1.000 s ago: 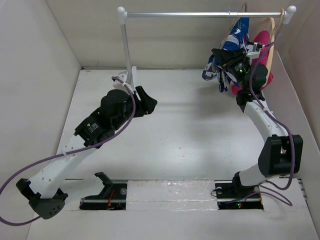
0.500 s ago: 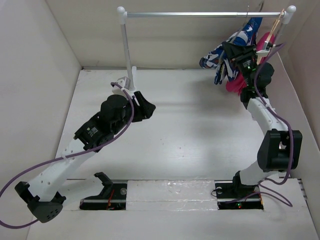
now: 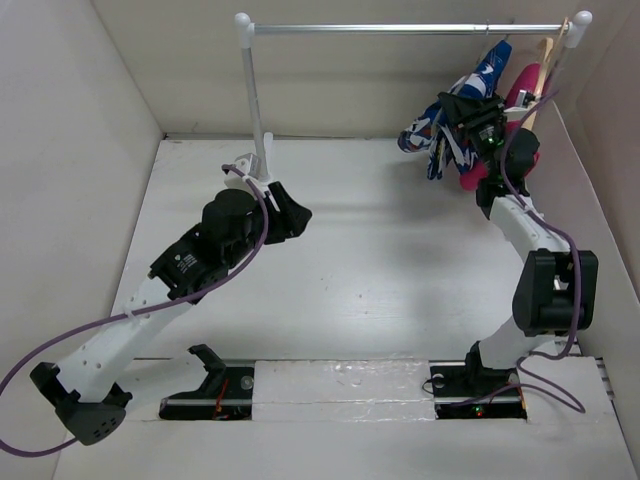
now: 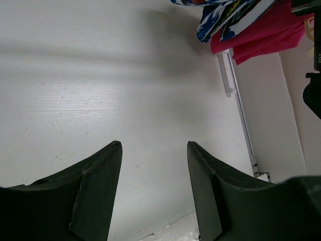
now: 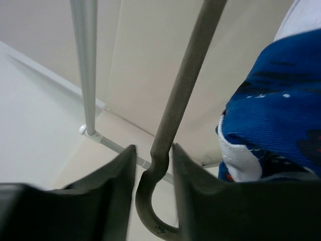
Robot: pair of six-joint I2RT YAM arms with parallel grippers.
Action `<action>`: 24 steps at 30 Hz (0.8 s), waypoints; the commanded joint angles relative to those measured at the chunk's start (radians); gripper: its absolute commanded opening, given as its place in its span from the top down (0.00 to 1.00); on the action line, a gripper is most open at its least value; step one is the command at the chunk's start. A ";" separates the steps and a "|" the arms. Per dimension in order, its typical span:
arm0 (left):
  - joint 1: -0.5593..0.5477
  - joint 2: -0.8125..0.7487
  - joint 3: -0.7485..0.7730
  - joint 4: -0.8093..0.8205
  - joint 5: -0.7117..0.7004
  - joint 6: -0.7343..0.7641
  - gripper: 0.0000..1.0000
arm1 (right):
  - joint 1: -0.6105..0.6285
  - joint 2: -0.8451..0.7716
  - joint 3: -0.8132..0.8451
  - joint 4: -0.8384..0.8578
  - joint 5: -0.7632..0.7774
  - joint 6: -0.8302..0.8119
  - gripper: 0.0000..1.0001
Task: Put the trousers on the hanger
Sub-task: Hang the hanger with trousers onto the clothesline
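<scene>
**A:** Overhead first. Where are the trousers (image 3: 483, 75)?

**B:** Far right corner of the table (image 3: 380, 280), clear of the surface and bunched under the right end of the rail (image 3: 400, 29). The printed folds hang around the right gripper (image 3: 468, 112). A pink garment (image 3: 522, 82) on a wooden hanger (image 3: 545, 50) is just beside them, nearer the right edge.

**A:** Can you see the wire hanger from up there?

**B:** No (too thin, and there is cloth over it). The right wrist view has it. The hanger (image 5: 183, 85) is a grey wire running up between the fingers (image 5: 108, 193) and curling into a loop at the bottom. The jaws are partly open and opening around that wire. Blue-and-white cloth fills the right side of that view. I cannot tell whether the hook sits on the rail.

**A:** And the left arm?

**B:** The left gripper (image 3: 290, 208) is toward the far left, near the rack's post (image 3: 253, 95), well above the table. Its own camera shows what the overhead cannot: the jaws stand wide apart and hold nothing, with bare tabletop showing between them. That view looks across to the far right side, where the trousers' and the pink garment's hems hang above the rack's foot bar (image 4: 225, 73).
</scene>
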 commanded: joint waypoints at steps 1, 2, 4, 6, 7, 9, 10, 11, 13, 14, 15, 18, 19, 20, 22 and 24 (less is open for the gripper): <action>0.002 0.002 -0.015 0.042 0.000 -0.008 0.50 | -0.008 -0.070 0.013 0.209 -0.014 -0.079 0.56; 0.002 0.004 -0.011 0.042 -0.001 -0.005 0.49 | -0.008 -0.079 0.018 0.192 -0.020 -0.093 0.53; 0.002 0.018 0.005 0.039 -0.006 0.005 0.47 | -0.032 -0.108 0.039 0.106 -0.053 -0.157 0.33; 0.002 0.028 0.020 0.034 -0.008 0.014 0.44 | -0.043 -0.140 0.051 0.006 -0.074 -0.218 0.23; 0.002 0.034 0.040 0.033 -0.014 0.020 0.42 | -0.054 -0.154 0.048 -0.017 -0.076 -0.237 0.20; 0.002 0.053 0.061 0.026 -0.026 0.037 0.38 | -0.054 -0.197 0.042 -0.089 -0.074 -0.287 0.20; 0.002 0.059 0.087 0.022 -0.032 0.043 0.37 | -0.067 -0.212 0.041 -0.118 -0.074 -0.312 0.20; 0.002 0.079 0.115 0.014 -0.044 0.055 0.33 | -0.077 -0.240 0.054 -0.231 -0.079 -0.365 0.19; 0.002 0.087 0.146 0.005 -0.057 0.069 0.28 | -0.089 -0.270 0.058 -0.271 -0.079 -0.425 0.15; 0.002 0.100 0.158 0.002 -0.061 0.078 0.23 | -0.089 -0.286 0.068 -0.336 -0.079 -0.453 0.11; 0.002 0.107 0.175 -0.006 -0.073 0.092 0.21 | -0.089 -0.300 0.073 -0.373 -0.083 -0.512 0.09; 0.012 0.130 0.224 0.009 -0.066 0.101 0.01 | -0.112 -0.373 0.070 -0.505 -0.064 -0.628 0.00; 0.025 0.131 0.230 0.020 -0.051 0.101 0.01 | -0.112 -0.395 0.064 -0.526 -0.057 -0.652 0.00; 0.048 0.139 0.229 0.031 -0.032 0.098 0.01 | -0.123 -0.445 0.055 -0.573 -0.047 -0.675 0.00; 0.067 0.153 0.220 0.051 0.020 0.089 0.01 | -0.135 -0.496 0.035 -0.611 -0.028 -0.746 0.00; 0.078 0.166 0.212 0.051 0.040 0.083 0.01 | -0.156 -0.563 0.033 -0.672 -0.031 -0.825 0.00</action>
